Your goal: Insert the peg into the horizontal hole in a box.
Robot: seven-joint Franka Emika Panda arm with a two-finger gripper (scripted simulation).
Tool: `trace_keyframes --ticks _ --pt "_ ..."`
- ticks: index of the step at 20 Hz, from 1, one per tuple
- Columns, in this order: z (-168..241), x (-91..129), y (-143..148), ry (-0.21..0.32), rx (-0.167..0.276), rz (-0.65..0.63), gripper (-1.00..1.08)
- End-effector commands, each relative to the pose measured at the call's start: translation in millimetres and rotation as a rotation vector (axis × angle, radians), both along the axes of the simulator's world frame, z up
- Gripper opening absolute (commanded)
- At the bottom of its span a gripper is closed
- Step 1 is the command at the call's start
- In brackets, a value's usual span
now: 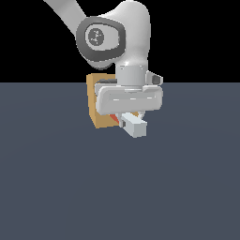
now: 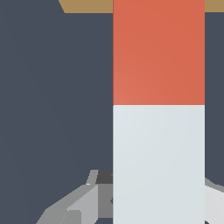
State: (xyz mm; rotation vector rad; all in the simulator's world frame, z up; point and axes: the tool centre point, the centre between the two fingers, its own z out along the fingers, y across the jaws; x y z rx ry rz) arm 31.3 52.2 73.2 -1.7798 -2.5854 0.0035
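My gripper [image 1: 126, 117] is shut on the peg [image 1: 136, 125] and holds it level above the floor. The peg's light grey-white end sticks out toward the camera in the exterior view. Its red half [image 1: 114, 120] points at the tan box [image 1: 95, 101], which stands right behind the hand and is mostly covered by it. In the wrist view the peg [image 2: 158, 162] runs from between my fingers [image 2: 83, 203] up to the box [image 2: 87, 5], with the red half [image 2: 158, 52] nearest the box. The hole is hidden by the peg and the hand.
A flat dark blue-grey floor [image 1: 56, 187] spreads around the box on all sides. My arm's white links [image 1: 126, 33] rise above the box against a black background.
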Motion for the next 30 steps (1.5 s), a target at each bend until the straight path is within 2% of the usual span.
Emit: trace_keyframes --ticks 1,10,14,18,25,30 --pt "1.8 1.3 -0.4 -0.004 0.0 0.0 -1.0" --pt "1.2 1.1 0.5 -0.002 0.001 0.001 -1.0" --pt "1.2 -2.9 10.3 -0.002 0.001 0.001 -1.0" --pt "1.5 -12.2 32.9 -0.003 0.001 0.001 -1.0" --pt "2.6 -33.8 88.8 -0.005 0.001 0.001 -1.0" --pt "2.9 -41.2 110.1 -0.006 0.001 0.001 -1.0"
